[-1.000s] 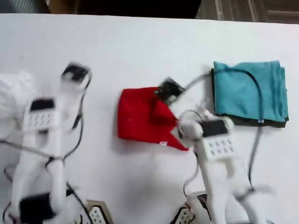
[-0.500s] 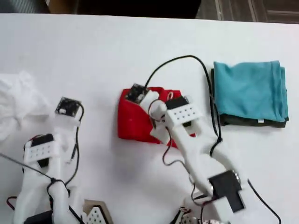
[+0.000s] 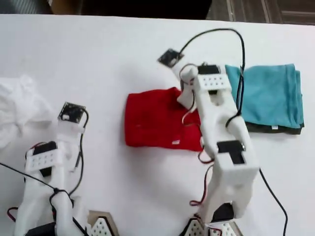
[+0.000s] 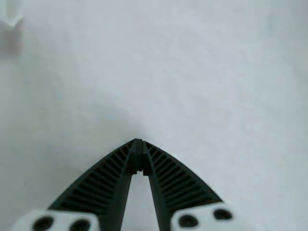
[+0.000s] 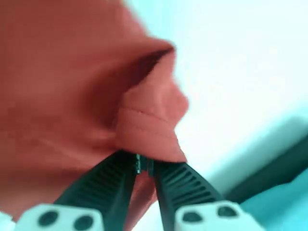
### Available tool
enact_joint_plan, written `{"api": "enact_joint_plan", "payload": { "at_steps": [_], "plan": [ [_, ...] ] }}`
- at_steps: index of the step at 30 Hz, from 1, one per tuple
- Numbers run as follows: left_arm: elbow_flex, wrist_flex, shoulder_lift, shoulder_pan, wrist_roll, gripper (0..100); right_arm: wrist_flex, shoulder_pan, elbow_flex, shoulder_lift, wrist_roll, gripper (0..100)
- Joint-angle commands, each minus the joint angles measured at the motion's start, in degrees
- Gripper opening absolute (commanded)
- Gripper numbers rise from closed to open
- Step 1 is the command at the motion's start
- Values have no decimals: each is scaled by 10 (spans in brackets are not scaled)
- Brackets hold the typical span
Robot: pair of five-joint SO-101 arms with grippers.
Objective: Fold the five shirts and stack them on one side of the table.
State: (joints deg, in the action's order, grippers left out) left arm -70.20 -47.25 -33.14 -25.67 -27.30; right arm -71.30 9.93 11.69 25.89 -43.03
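The scene looks like a robotics lab or hobby workbench. A plain white desk (image 3: 123,49) carries two white plastic robot arms, the left (image 3: 44,162) and the right (image 3: 221,123), standing side by side at its near edge. A loose thin black cable (image 3: 216,31) loops above the desk, and dark flooring (image 3: 147,9) shows beyond the far edge.

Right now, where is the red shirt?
In the high view, the red shirt lies mid-table, just left of the teal shirt, pinched by the right gripper.

Matt, soft cloth red shirt (image 3: 152,123); table (image 3: 123,49) smooth, perhaps laminate.
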Motion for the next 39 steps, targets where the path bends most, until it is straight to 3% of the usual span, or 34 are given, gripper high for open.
{"api": "enact_joint_plan", "payload": {
  "at_steps": [1,8,13,20,29,39],
  "plan": [
    [-1,11,-14,-2,5,27,-28,-7,113,24,-3,20],
    [-1,11,-15,-2,5,27,-125,-3,220,29,4,20],
    [-1,11,-15,-2,5,27,-183,29,253,29,62,20],
    [-1,11,-15,-2,5,27,-179,72,238,58,67,20],
    [-2,11,-15,-2,5,27,-149,19,208,135,67,20],
    [-2,11,-15,-2,5,27,-247,71,179,-29,67,21]
  ]
}}
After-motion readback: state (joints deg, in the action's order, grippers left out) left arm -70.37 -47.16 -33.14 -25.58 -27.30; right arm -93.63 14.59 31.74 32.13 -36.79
